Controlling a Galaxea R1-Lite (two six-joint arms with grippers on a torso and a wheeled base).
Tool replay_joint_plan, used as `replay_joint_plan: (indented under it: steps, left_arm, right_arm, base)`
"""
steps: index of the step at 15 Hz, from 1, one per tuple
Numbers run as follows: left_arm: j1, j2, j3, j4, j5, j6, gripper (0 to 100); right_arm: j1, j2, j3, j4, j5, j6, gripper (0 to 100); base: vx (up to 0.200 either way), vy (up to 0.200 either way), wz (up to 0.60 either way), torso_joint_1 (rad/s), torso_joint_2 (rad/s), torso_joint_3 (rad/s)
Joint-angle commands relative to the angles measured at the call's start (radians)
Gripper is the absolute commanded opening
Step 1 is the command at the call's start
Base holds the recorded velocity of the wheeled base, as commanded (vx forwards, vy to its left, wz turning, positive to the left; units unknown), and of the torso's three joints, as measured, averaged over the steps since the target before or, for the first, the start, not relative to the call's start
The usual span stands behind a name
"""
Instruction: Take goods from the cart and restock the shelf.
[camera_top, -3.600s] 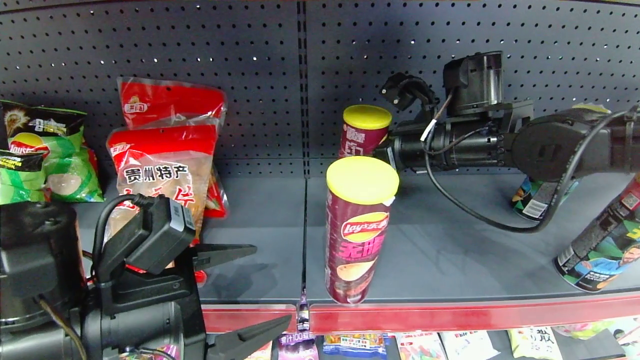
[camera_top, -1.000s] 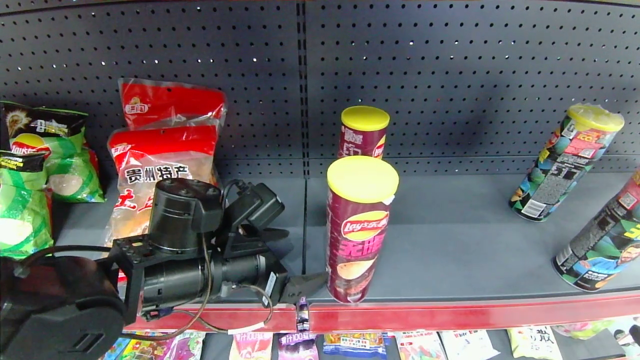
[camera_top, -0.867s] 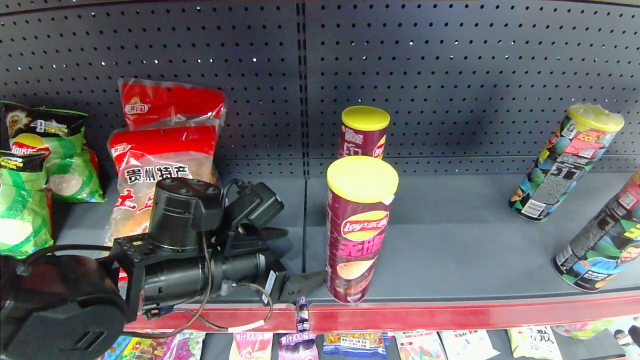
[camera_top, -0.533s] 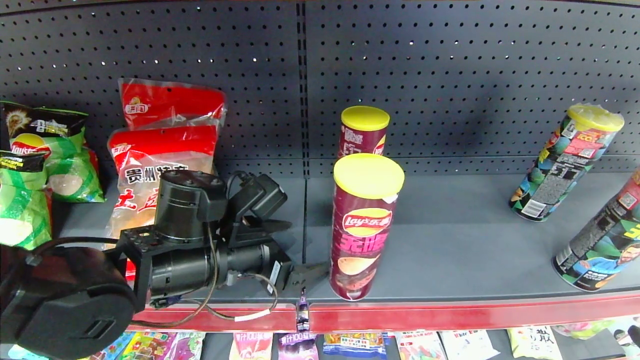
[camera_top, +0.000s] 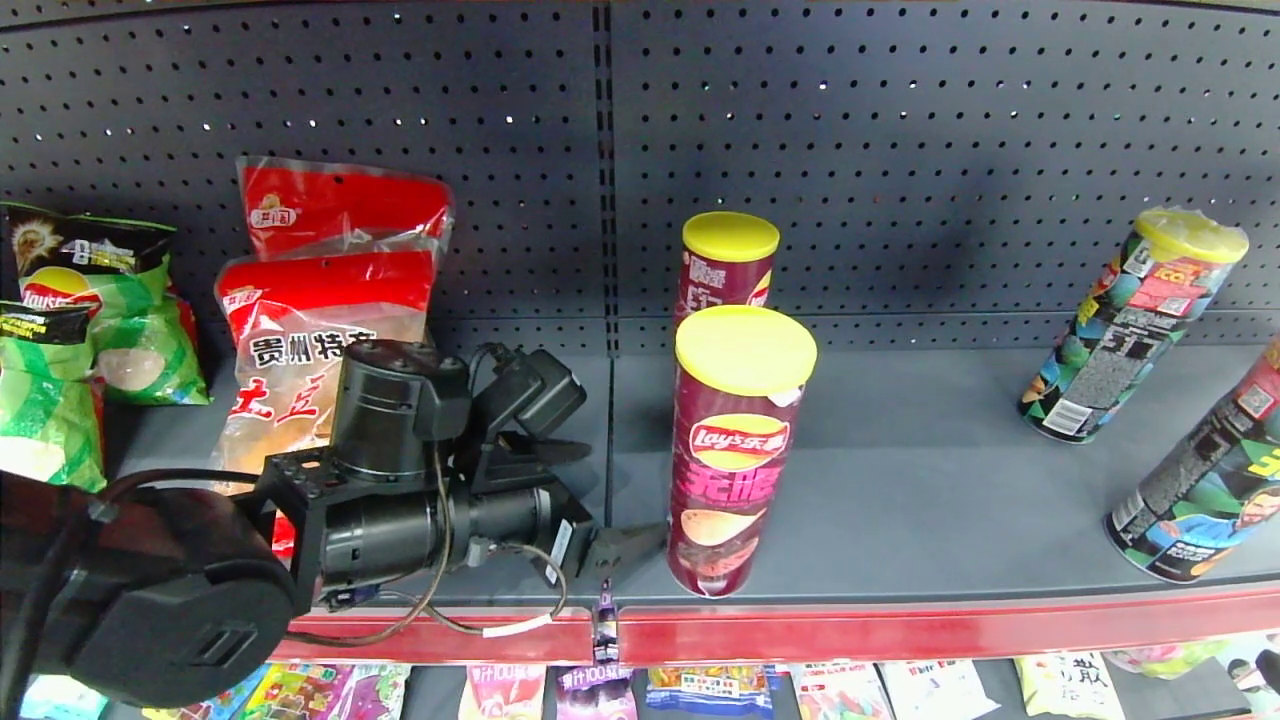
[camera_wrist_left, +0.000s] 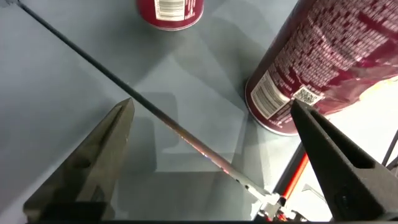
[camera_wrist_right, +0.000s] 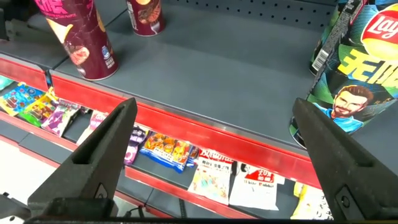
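Front can shifted rightward along shelf; my left gripper, jaws wide and empty, followed, one fingertip beside its base. Right gripper likewise wide, empty.

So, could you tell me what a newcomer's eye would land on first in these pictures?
Most likely the tall maroon can with the yellow lid, upright at the grey shelf's front edge near the middle. The left tool lies open just to its left, one tip by the can's base. The red bags at the back left also stand out.
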Motion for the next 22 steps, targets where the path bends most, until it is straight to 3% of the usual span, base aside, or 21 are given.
replay_joint_plan:
  steps: [1, 5, 7, 11, 12, 14, 16, 17, 18, 19, 21, 22]
  left_arm:
    - [0.001, -0.003, 0.007, 0.0, 0.001, 0.0, 100]
    - [0.006, -0.01, 0.014, 0.0, 0.005, 0.0, 100]
    - [0.048, -0.075, 0.053, 0.0, 0.027, -0.002, 100]
    - [0.133, -0.385, 0.246, 0.043, 0.096, -0.005, 100]
    - [0.154, -0.504, 0.289, 0.104, 0.128, -0.005, 100]
    - [0.154, -0.836, 0.31, 0.44, 0.277, -0.02, 100]
    - [0.164, -1.09, 0.301, 0.753, 0.341, -0.057, 100]
    - [0.199, -1.179, 0.289, 0.862, 0.377, -0.059, 100]
    - [0.237, -1.222, 0.284, 0.911, 0.397, -0.059, 100]
    - [0.366, -1.305, 0.284, 0.976, 0.407, -0.059, 100]
    - [0.538, -1.368, 0.284, 1.022, 0.407, -0.059, 100]
    - [0.668, -1.425, 0.294, 1.059, 0.406, -0.057, 100]
  right_arm:
    - [0.001, 0.006, 0.0, 0.0, 0.001, 0.0, 100]
    - [0.001, 0.006, 0.001, 0.001, 0.001, 0.003, 100]
    - [-0.006, -0.016, 0.032, 0.001, -0.006, 0.012, 100]
    - [-0.022, -0.091, 0.083, 0.004, -0.029, 0.012, 100]
    - [-0.036, -0.109, 0.083, 0.02, -0.048, 0.012, 100]
    - [-0.082, -0.174, 0.08, 0.103, -0.114, 0.012, 100]
    - [-0.096, -0.253, 0.078, 0.188, -0.125, 0.012, 100]
    - [-0.104, -0.282, 0.08, 0.215, -0.131, 0.012, 100]
    - [-0.113, -0.298, 0.083, 0.227, -0.141, 0.012, 100]
    - [-0.131, -0.333, 0.084, 0.259, -0.151, 0.012, 100]
    - [-0.15, -0.362, 0.086, 0.296, -0.157, 0.012, 100]
    - [-0.164, -0.396, 0.103, 0.314, -0.168, 0.012, 100]
  base:
    - [0.0, 0.0, 0.0, 0.0, 0.0, 0.0]
    - [0.0, 0.0, 0.0, 0.0, 0.0, 0.0]
    - [0.0, 0.0, 0.0, 0.0, 0.0, 0.0]
    - [0.0, 0.0, 0.0, 0.0, 0.0, 0.0]
    - [0.0, 0.0, 0.0, 0.0, 0.0, 0.0]
    - [0.0, 0.0, 0.0, 0.0, 0.0, 0.0]
    - [0.0, 0.0, 0.0, 0.0, 0.0, 0.0]
    - [0.0, 0.0, 0.0, 0.0, 0.0, 0.0]
    - [0.0, 0.0, 0.0, 0.0, 0.0, 0.0]
    - [0.0, 0.0, 0.0, 0.0, 0.0, 0.0]
    - [0.0, 0.0, 0.0, 0.0, 0.0, 0.0]
    - [0.0, 0.0, 0.0, 0.0, 0.0, 0.0]
